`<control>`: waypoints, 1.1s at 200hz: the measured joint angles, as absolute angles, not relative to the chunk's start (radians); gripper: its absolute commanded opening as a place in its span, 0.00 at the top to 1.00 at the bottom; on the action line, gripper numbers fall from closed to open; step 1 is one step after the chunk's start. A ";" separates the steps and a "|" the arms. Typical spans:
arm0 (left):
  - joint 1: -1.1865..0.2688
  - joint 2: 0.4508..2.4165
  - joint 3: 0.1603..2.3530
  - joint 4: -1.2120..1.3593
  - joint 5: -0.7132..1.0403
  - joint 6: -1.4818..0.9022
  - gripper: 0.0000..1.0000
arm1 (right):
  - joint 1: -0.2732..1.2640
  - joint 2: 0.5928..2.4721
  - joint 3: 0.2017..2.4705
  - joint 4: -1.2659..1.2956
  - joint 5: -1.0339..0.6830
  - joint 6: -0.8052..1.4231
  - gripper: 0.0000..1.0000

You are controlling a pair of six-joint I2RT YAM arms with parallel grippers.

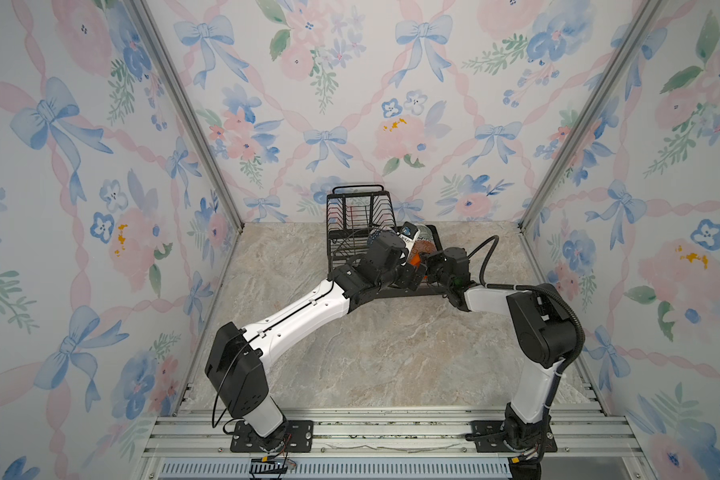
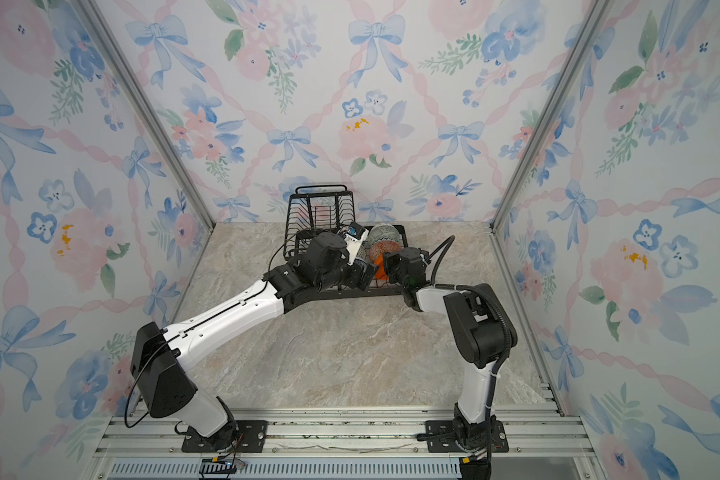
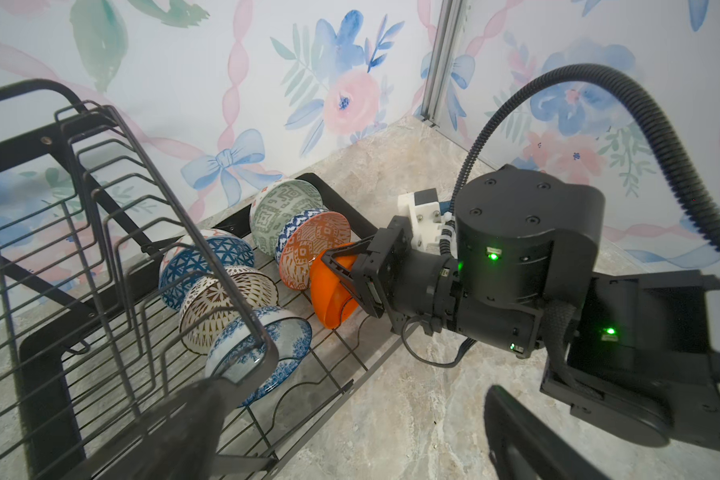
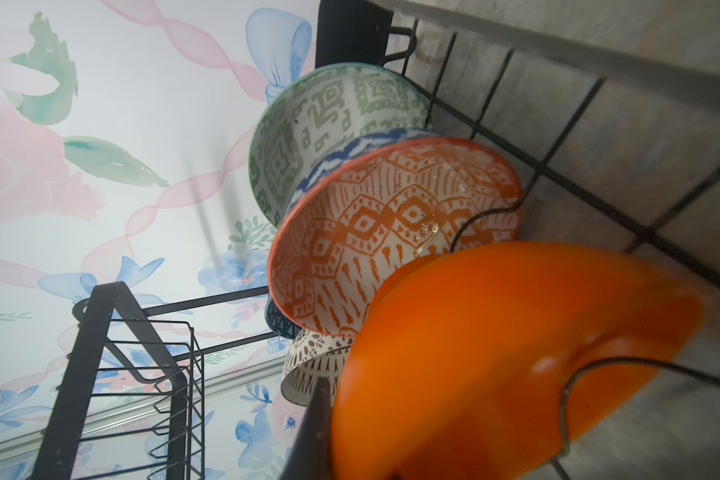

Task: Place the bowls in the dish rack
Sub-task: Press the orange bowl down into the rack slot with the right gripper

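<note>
My left pincer (image 3: 360, 386) hangs wide and empty beside the rack (image 3: 177, 208), whose thin black wire basket stands close by it. Ahead of it, round glazed bowls (image 3: 225, 307) lean on edge in the tray's slots. My right pincer (image 3: 333, 270) is clamped on the rim of the orange bowl (image 3: 329, 303), tilted just beside the patterned bowl (image 3: 312, 249); whether it touches the wires I cannot tell. It looks smooth, glossy and slippery, so I should seat its rim between two wires, then release slowly, lest it roll
</note>
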State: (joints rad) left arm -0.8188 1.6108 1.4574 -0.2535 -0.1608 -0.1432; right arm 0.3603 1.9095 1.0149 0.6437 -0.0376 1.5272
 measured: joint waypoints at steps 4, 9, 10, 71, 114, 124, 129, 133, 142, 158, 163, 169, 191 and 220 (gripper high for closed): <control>-0.819 1.611 1.457 -0.254 -0.161 -0.143 0.02 | 0.360 1.909 1.015 0.644 -0.038 1.527 0.98; -0.820 1.611 1.457 -0.254 -0.161 -0.143 0.02 | 0.360 1.909 1.015 0.644 -0.038 1.527 0.98; -0.820 1.611 1.457 -0.254 -0.161 -0.143 0.02 | 0.360 1.909 1.015 0.644 -0.038 1.527 0.98; -0.825 1.611 1.457 -0.256 -0.168 -0.143 0.02 | 0.362 1.897 1.011 0.621 -0.037 1.527 0.90; -0.825 1.611 1.457 -0.258 -0.168 -0.143 0.02 | 0.369 1.883 0.999 0.597 -0.036 1.531 0.86; -0.825 1.611 1.457 -0.258 -0.168 -0.143 0.02 | 0.371 1.880 0.998 0.591 -0.034 1.531 0.86; -0.825 1.611 1.457 -0.258 -0.168 -0.143 0.02 | 0.372 1.879 0.998 0.587 -0.033 1.533 0.85; -0.825 1.611 1.457 -0.258 -0.168 -0.142 0.02 | 0.373 1.879 0.998 0.585 -0.033 1.534 0.85; -0.825 1.611 1.455 -0.258 -0.168 -0.142 0.02 | 0.374 1.879 0.998 0.577 -0.033 1.537 0.84; -0.825 1.610 1.451 -0.258 -0.168 -0.142 0.02 | 0.376 1.878 0.998 0.569 -0.033 1.540 0.82; -0.825 1.610 1.449 -0.258 -0.169 -0.142 0.02 | 0.376 1.877 0.998 0.566 -0.033 1.541 0.82; -0.825 1.610 1.447 -0.258 -0.171 -0.142 0.02 | 0.376 1.877 0.998 0.564 -0.033 1.542 0.82; -0.825 1.610 1.437 -0.259 -0.176 -0.142 0.02 | 0.376 1.876 0.999 0.558 -0.033 1.544 0.82; -0.825 1.610 1.436 -0.260 -0.179 -0.142 0.02 | 0.376 1.876 1.001 0.553 -0.033 1.554 0.82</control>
